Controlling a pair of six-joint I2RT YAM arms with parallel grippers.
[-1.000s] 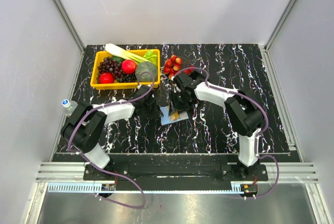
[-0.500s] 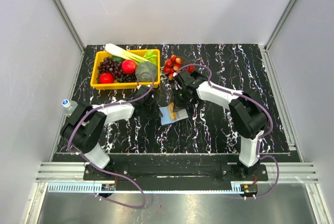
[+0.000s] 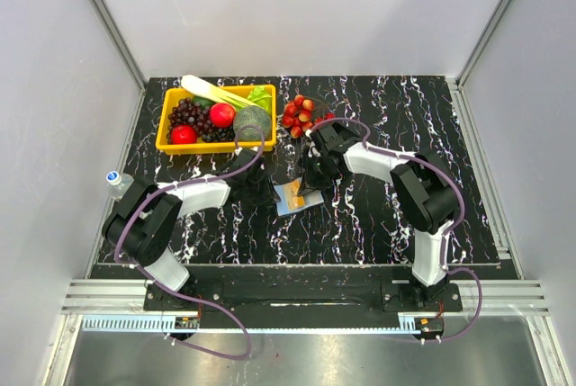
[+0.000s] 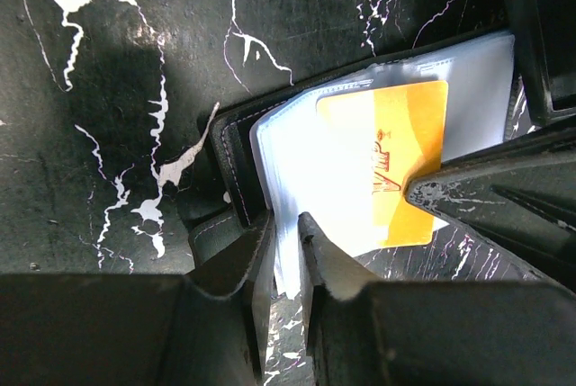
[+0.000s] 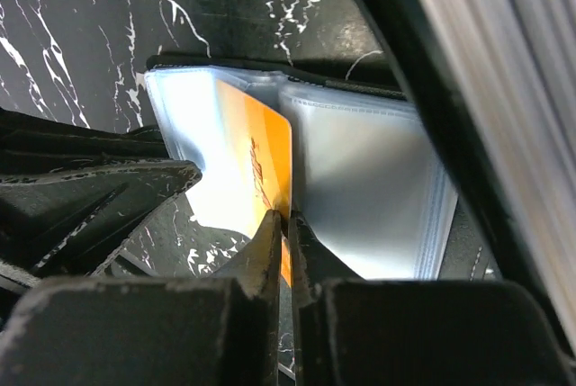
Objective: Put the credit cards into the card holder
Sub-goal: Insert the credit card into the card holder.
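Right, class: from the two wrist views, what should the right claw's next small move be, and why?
Probably ease the orange card a little deeper between the clear pages of the card holder. The right claw pinches the card's near edge, the card looks only partly in, and the left claw grips a page, holding the holder open.

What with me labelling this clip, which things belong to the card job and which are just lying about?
Job: card holder, credit card.
Lying about: yellow basket of produce, small red fruit, bottle.
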